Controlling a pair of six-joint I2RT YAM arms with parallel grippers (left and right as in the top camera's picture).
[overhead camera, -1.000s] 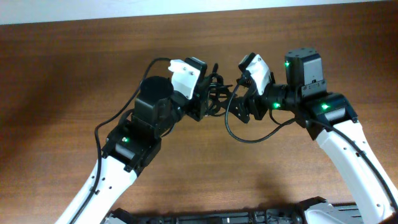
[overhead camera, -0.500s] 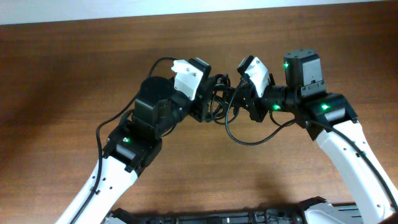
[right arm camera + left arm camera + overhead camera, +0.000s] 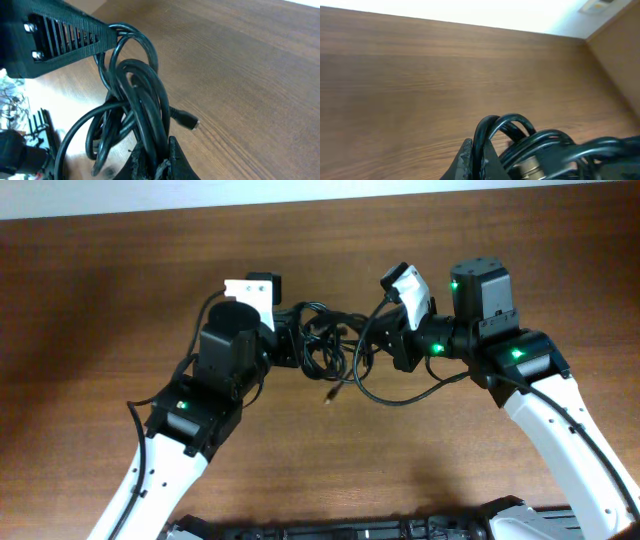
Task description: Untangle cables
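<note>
Both sets of jaws are clamped on the cables, which hang knotted over the bench between them; one plug pokes out loose, so pretty much all untangling's left.

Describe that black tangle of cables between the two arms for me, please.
Thin, black, rubbery-looking cables, bunched in tangled loops over the table. The left gripper is shut on one side of the bunch, the right gripper on the other. One small metal-tipped plug sticks out free. Whether anything rests on the wood is unclear.
</note>
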